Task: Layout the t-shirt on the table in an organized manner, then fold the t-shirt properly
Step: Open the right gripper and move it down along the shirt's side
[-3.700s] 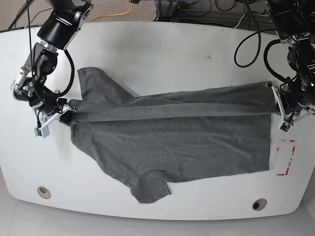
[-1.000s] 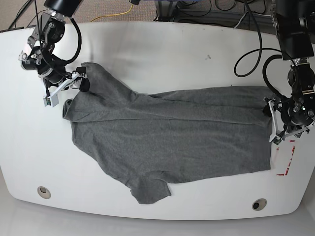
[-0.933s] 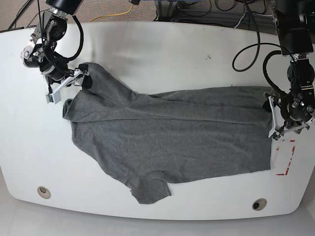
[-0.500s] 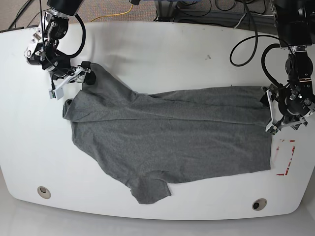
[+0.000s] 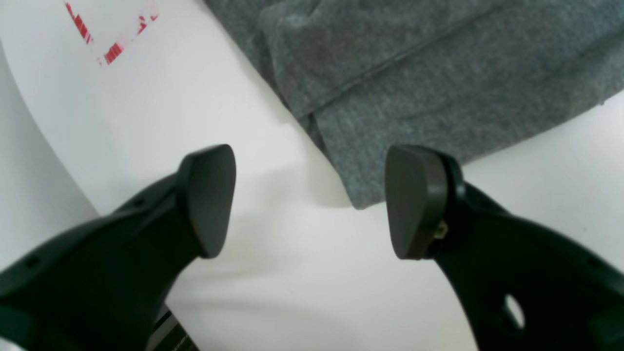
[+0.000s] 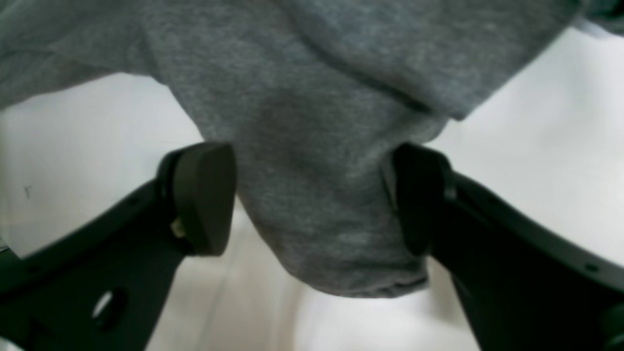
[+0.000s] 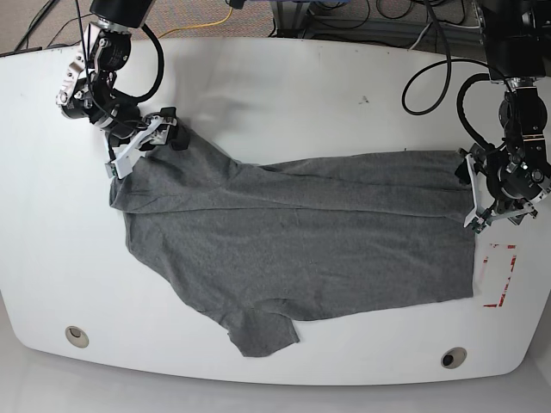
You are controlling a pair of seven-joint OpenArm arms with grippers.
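The dark grey t-shirt [image 7: 301, 241] lies spread across the white table [image 7: 284, 86], one sleeve toward the front edge and another at the upper left. My right gripper [image 7: 164, 136] sits at that upper-left sleeve. In the right wrist view it [image 6: 312, 200] is open, its fingers [image 6: 204, 195] straddling a hanging lobe of the cloth [image 6: 317, 146]. My left gripper [image 7: 473, 185] hovers at the shirt's right hem corner. In the left wrist view it [image 5: 312, 200] is open, and the hem corner [image 5: 360, 185] lies flat on the table just beyond the gap.
A red tape rectangle [image 7: 499, 275] marks the table right of the hem, also seen as red tape [image 5: 112, 34] by the left wrist. Two grommet holes [image 7: 76, 335] [image 7: 454, 356] sit near the front edge. Cables [image 7: 430, 77] trail over the back right.
The stretched fold both grippers held 3.7 s ago now lies slack on the table. In the last second the right gripper slid rightward along the upper-left sleeve. The left gripper shifted slightly up.
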